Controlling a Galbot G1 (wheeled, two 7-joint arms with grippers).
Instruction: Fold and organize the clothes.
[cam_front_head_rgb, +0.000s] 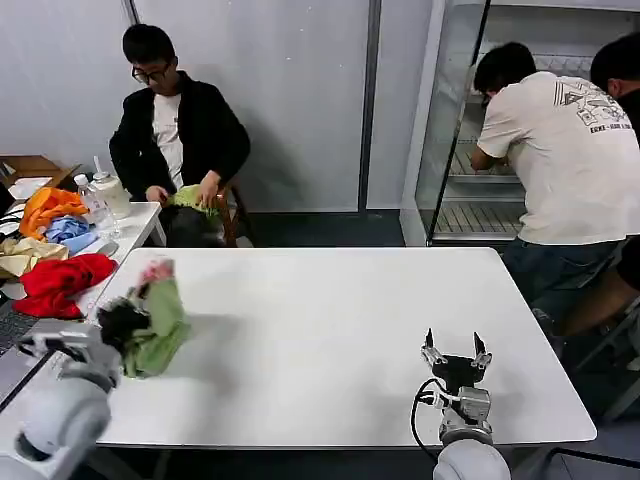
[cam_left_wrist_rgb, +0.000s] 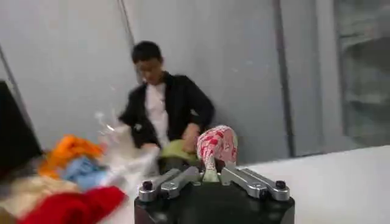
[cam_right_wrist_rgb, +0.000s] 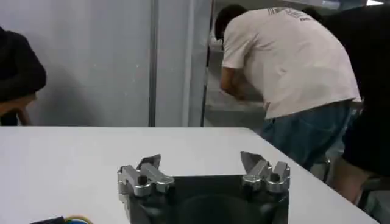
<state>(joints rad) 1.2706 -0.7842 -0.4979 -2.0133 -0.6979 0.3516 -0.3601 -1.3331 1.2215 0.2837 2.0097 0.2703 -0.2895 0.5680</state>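
**Over the white surface: left pincer grips a shirt, right pincer waits spread**

Over the left end of the white surface (cam_front_head_rgb: 330, 330), in the head view, the left pincer (cam_front_head_rgb: 128, 322) is pinched on a bunched yellow-green shirt (cam_front_head_rgb: 160, 325). The cloth hangs in a wad just beside the fingers, its lower part touching the surface, with a pink-red printed patch at the top of the bundle, beyond the pincer. The right pincer (cam_front_head_rgb: 455, 352) hovers above the near right part of the surface, well apart from the shirt, its two dark fingertips spread with nothing between them. Beyond the left pincer, a side table (cam_front_head_rgb: 140, 222) holds a heap of clothes (cam_front_head_rgb: 55, 280) in red, orange, blue and cream. Farther off, a seated person holds another yellow-green shirt (cam_front_head_rgb: 192, 198) on the lap.

From the left wrist view, the left pincer (cam_left_wrist_rgb: 211, 176) has its fingers pressed together on a fold of the shirt (cam_left_wrist_rgb: 217, 143); the red-and-white print stands up right above the fingertips. Past it, the seated person's shirt (cam_left_wrist_rgb: 177, 148) lies on the lap, and the coloured heap (cam_left_wrist_rgb: 70, 182) sits off to one side.

From the right wrist view, the right pincer (cam_right_wrist_rgb: 204, 170) is spread wide over the bare surface (cam_right_wrist_rgb: 91, 155), holding nothing.
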